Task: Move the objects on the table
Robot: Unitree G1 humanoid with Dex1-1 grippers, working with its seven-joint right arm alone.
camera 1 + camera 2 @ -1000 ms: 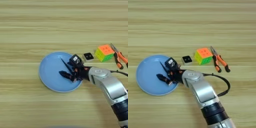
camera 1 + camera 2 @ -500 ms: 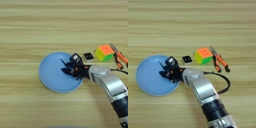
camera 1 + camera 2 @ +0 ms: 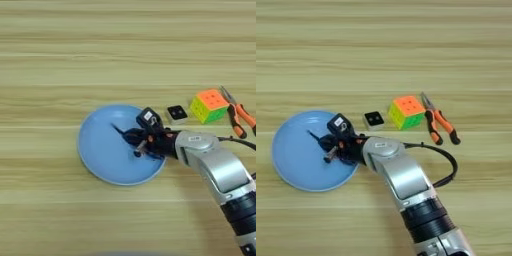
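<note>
1. My hand (image 3: 136, 142) is out over the right half of the light-blue plate (image 3: 100, 155), black fingers pointing toward 9 o'clock.
2. A thin black stick (image 3: 120, 131) pokes out from the fingertips toward 10 o'clock, over the plate. The fingers are shut, but honestly can't tell whether they're actually pinching it, it's all one dark clump there.
3. The plate sits left of centre on the worktop (image 3: 125, 45), nearer my edge.
4. Just off the plate's rim at 2 o'clock there's a small black square thing (image 3: 373, 120), and right next to that a colourful puzzle cube (image 3: 407, 111).
5. The pliers (image 3: 438, 122) with orange-and-black handles lie just right of the cube, jaws pointing to 12 o'clock.
</note>
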